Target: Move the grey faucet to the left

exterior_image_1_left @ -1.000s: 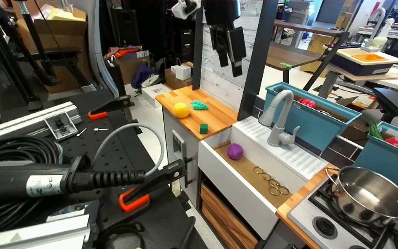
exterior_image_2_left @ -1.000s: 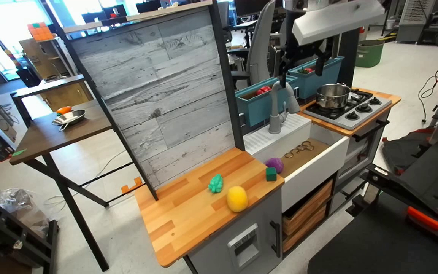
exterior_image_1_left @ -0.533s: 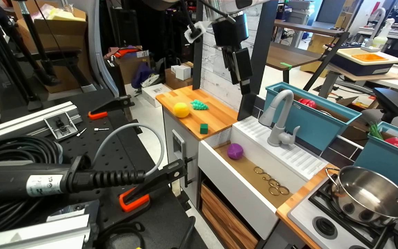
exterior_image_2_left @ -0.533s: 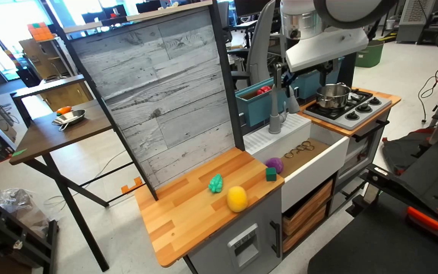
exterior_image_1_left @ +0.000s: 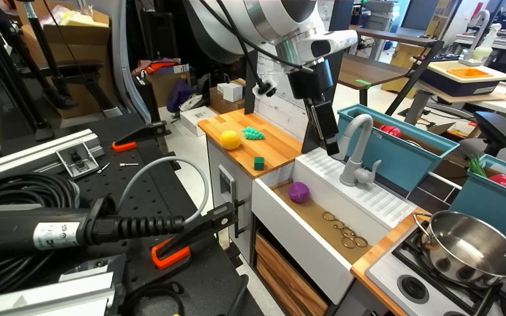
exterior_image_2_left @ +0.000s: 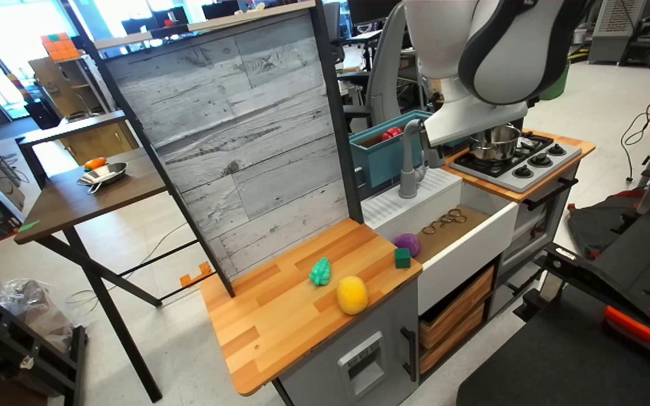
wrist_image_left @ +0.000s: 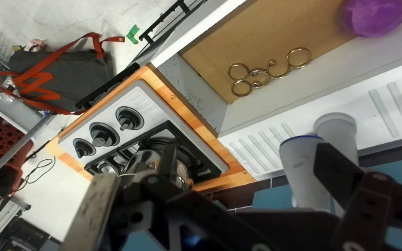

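"Where's the grey gooseneck toy faucet (exterior_image_1_left: 360, 147)?"

"Upright on the white ridged ledge (exterior_image_1_left: 384, 202) along the sink (exterior_image_1_left: 301, 245)."

"And the Robotiq gripper (wrist_image_left: 246, 148)?"

"Its jaws stand wide; in the wrist view the faucet's spout (wrist_image_left: 297, 167) shows between them, close to one finger (wrist_image_left: 335, 165)."

"Touching?"

"I can't tell."
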Robot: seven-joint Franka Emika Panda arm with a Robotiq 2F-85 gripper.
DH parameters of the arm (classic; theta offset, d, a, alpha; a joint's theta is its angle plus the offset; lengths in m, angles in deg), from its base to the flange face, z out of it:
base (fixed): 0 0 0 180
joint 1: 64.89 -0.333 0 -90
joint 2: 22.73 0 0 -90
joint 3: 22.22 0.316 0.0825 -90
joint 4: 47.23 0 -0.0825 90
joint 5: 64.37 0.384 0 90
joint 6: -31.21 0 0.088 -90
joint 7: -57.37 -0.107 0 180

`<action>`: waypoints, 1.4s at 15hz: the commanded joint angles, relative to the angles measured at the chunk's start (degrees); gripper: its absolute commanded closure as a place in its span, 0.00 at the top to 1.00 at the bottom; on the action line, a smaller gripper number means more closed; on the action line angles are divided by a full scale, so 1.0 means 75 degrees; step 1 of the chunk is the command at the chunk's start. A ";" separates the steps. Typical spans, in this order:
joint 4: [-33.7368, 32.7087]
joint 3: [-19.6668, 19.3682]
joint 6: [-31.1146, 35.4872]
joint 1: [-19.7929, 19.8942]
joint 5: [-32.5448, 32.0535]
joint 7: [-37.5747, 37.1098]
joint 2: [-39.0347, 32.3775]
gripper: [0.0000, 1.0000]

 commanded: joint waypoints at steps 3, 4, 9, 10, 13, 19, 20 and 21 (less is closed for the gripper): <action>-0.1035 -0.0436 0.0088 -0.0408 -0.0038 -0.0532 -0.1160 1.00; -0.1195 -0.0494 0.0099 -0.0463 -0.0043 -0.0573 -0.1307 1.00; -0.1745 -0.0875 0.0119 -0.0729 -0.0065 -0.0758 -0.1800 1.00; -0.1743 -0.0912 0.0104 -0.0751 -0.0037 -0.0725 -0.1797 0.75; -0.1541 -0.0835 0.0030 -0.0706 0.0125 -0.0578 -0.1619 0.56; -0.1119 -0.0396 0.0200 -0.0616 0.0075 0.0012 -0.1113 0.12; -0.1053 -0.0298 0.0160 -0.0538 0.0052 0.0243 -0.0964 0.11; -0.1003 -0.0264 0.0222 -0.0495 -0.0002 0.0436 -0.0915 0.11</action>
